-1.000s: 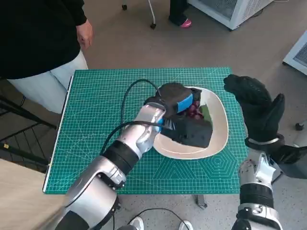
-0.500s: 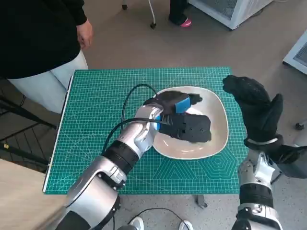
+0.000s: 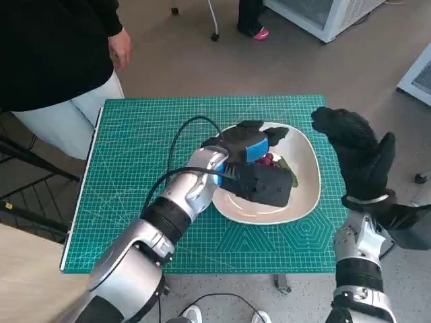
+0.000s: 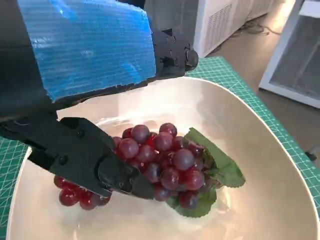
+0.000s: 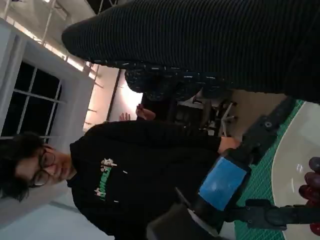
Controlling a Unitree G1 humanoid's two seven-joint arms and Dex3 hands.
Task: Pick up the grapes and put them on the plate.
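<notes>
The bunch of red grapes [image 4: 165, 167] already lies inside the white plate [image 4: 260, 165] on the green-matted surface [image 3: 135, 148]. The left hand [image 3: 252, 151] hangs over it, fingers [image 4: 90, 160] touching the fruit; whether they grip, I cannot tell. Only withdrawal seems left. The right hand [image 3: 357, 151] waits aside, spread and empty.

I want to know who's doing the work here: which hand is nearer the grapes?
Left. The left hand is over the plate with its fingers against the grapes; the right hand is raised beside the plate's edge.
</notes>
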